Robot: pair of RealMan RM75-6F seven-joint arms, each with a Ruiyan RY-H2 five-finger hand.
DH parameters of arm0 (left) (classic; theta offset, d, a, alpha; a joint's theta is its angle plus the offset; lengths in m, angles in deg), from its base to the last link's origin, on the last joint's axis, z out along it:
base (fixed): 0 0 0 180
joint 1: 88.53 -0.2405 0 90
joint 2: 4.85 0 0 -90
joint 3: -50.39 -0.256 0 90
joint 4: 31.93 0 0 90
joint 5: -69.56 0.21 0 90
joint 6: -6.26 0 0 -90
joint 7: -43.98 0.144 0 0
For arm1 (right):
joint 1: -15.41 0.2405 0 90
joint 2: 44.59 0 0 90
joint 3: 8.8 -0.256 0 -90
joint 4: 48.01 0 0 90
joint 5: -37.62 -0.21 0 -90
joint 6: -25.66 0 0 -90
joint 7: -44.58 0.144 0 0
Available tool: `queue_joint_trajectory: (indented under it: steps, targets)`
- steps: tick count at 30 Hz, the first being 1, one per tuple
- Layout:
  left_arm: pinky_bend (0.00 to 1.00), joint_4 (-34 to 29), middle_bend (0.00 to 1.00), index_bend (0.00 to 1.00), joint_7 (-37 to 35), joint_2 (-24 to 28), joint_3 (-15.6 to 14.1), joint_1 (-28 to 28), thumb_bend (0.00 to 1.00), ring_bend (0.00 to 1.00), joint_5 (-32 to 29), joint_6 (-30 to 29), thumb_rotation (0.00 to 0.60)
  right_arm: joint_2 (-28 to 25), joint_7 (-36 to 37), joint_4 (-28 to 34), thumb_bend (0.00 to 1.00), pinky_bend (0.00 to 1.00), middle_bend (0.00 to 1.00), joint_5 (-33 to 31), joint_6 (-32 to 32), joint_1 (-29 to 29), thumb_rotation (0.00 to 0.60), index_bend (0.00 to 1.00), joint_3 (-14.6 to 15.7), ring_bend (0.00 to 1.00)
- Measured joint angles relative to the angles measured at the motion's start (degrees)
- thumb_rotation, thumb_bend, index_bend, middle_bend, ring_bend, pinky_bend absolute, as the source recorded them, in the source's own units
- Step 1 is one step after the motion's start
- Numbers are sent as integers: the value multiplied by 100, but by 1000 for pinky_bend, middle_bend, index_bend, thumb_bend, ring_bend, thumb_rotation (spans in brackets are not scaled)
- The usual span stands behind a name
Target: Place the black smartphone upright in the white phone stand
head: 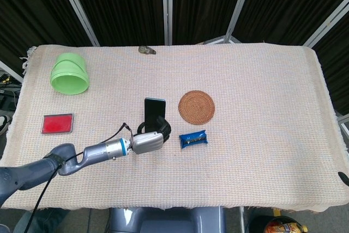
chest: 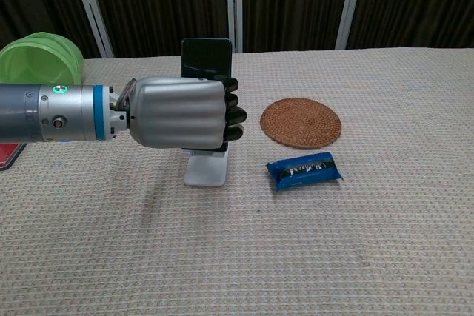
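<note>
A staged test booth: a cloth-covered table (head: 262,135) backed by black curtain panels (head: 125,4) in metal frames.

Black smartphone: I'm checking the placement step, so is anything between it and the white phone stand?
Nothing visible stands between them. The left hand holds the black smartphone upright directly over the white phone stand; the hand hides where they would meet.

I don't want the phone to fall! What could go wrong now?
The left hand grips the black smartphone low, just over the white phone stand, hiding whether it is seated. Letting go too soon might tip the phone. The stand is small and light-looking, so the fingers could knock it over when pulling away. A toppled phone might land on the blue packet nearby.
</note>
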Motion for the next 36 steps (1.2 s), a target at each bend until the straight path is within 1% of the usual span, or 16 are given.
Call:
queue_joint_trajectory:
  steps: [7, 12, 15, 17, 19, 20, 22, 24, 29, 32, 36]
  targets:
    - [406, 92, 402, 506, 12, -50, -66, -20, 0, 447, -10, -59, 600, -7, 3, 4, 0, 0, 0, 10, 5, -2, 600, 0, 6, 0]
    - [376, 153, 328, 432, -17, -96, -122, -45, 0, 372, -12, -117, 600, -11, 0, 8, 0, 0, 0, 10, 4, -4, 600, 0, 8, 0]
    - [351, 174, 218, 329, -13, -140, -117, -72, 0, 273, -41, -167, 600, -13, -9, 16, 0, 0, 0, 22, 9, -4, 600, 0, 15, 0]
    - [313, 188, 87, 198, -1, -173, -107, -94, 0, 169, -77, -192, 600, -17, -12, 23, 0, 0, 0, 29, 8, -7, 600, 0, 21, 0]
    - [282, 200, 15, 104, 61, -190, -94, -111, 0, 94, -107, -202, 600, -22, -6, 24, 0, 0, 0, 30, 9, -9, 600, 0, 23, 0]
    - [265, 200, 1, 61, 102, -193, -89, -117, 0, 60, -119, -203, 600, -27, 2, 27, 0, 0, 0, 31, 10, -10, 600, 0, 24, 0]
    - [238, 171, 0, 13, 172, -181, -85, -129, 0, 19, -153, -198, 600, -35, 16, 28, 0, 0, 0, 34, 10, -13, 600, 0, 26, 0]
    - [215, 113, 0, 0, 210, -137, -78, -133, 0, 2, -172, -206, 600, -45, 30, 30, 0, 0, 0, 45, 10, -17, 600, 0, 32, 0]
    - [157, -103, 0, 0, 301, 61, -38, -144, 0, 0, -212, -247, 600, -64, 56, 39, 0, 0, 0, 94, -3, -29, 600, 0, 50, 0]
    - [120, -328, 0, 0, 306, 248, 43, -198, 0, 0, -295, -397, 600, -74, 87, 41, 0, 0, 0, 126, -8, -37, 600, 0, 66, 0]
    - [78, -657, 0, 0, 205, 517, 251, -407, 0, 0, -566, -826, 600, -92, 144, 37, 0, 0, 0, 189, -40, -55, 600, 0, 84, 0]
